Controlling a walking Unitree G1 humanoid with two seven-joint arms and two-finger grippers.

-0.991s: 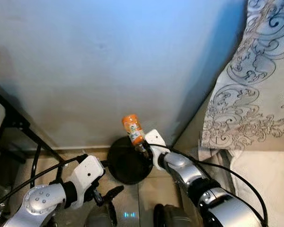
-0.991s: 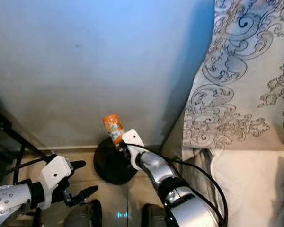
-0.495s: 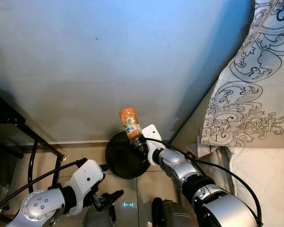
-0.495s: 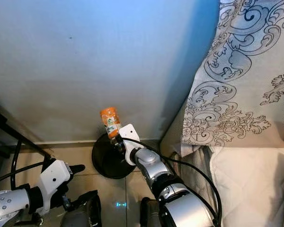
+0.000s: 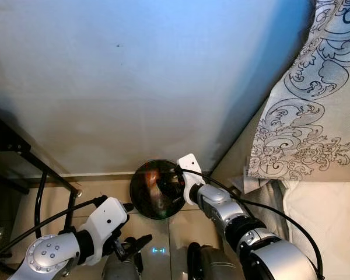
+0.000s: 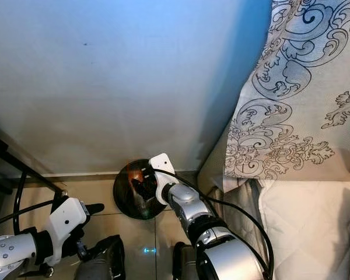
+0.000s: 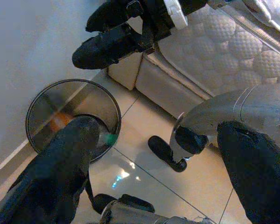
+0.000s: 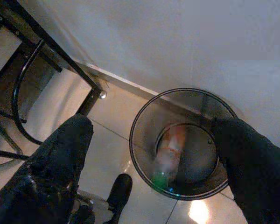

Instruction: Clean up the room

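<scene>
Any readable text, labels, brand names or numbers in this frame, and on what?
None can be read.
Bottle lying in the bin: orange with a pale band, motion-blurred, so any label print is illegible.
Curtain: swirl pattern, no lettering.
Right end effector, open above the bin: no markings visible.

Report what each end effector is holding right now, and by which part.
Nothing is held. The right end effector hangs open above the bin, with the orange bottle lying loose inside it. The left end effector is open and empty too.
</scene>
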